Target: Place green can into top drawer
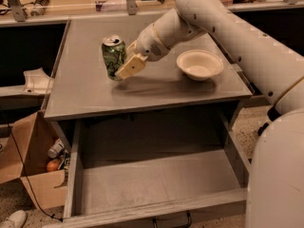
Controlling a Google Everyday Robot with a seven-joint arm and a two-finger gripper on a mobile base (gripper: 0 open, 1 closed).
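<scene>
The green can (pixel 112 55), with a mottled green label and a silver top, is upright over the left half of the grey tabletop (pixel 156 93), slightly above its surface. My gripper (pixel 124 66) reaches in from the right and is shut on the can; one tan finger (pixel 131 66) lies across the can's front right side. The top drawer (pixel 156 209) is pulled fully open below the tabletop's front edge. Its grey wood-grain floor is bare, and its dark handle shows at the bottom edge.
A cream bowl (pixel 199 64) stands on the tabletop right of the gripper, under my arm. My white body (pixel 278 175) fills the right side beside the drawer. An open cardboard box (pixel 28 170) with odds and ends sits on the floor at the left.
</scene>
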